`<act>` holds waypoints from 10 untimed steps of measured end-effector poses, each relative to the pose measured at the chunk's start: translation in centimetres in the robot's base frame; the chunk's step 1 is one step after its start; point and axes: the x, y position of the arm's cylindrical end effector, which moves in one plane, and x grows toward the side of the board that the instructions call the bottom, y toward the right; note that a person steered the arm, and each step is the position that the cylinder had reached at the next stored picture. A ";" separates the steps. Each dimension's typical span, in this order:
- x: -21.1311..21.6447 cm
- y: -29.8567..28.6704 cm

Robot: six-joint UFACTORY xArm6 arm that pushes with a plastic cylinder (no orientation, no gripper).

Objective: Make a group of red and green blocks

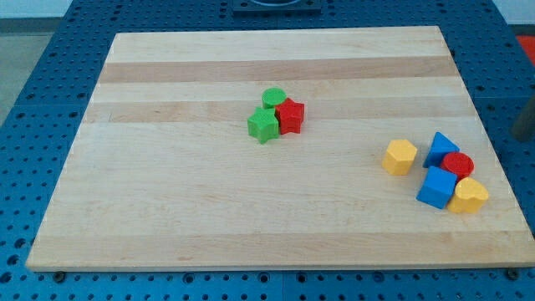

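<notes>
Three blocks touch in a cluster near the board's middle: a green round block point(273, 98) at the top, a green star-shaped block point(262, 125) at the lower left, and a red star-shaped block point(290, 115) at the right. A red round block point(458, 165) sits far off at the view's right, wedged among blue and yellow blocks. My tip shows in part as the dark shape at the view's right edge, to the right of all the blocks.
At the view's right stand a yellow hexagonal block point(399, 156), a blue triangular block point(439, 148), a blue block point(436, 186) and a yellow heart-shaped block point(469, 196). The wooden board point(167, 209) lies on a blue perforated table point(33, 100). A blurred dark shape point(525, 121) shows at the right edge.
</notes>
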 end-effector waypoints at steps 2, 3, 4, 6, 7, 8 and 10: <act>3.9 -5.5; 3.9 -9.5; 3.9 -12.1; 3.9 -15.8; 3.9 -19.7; 5.1 -22.2; 7.9 -25.3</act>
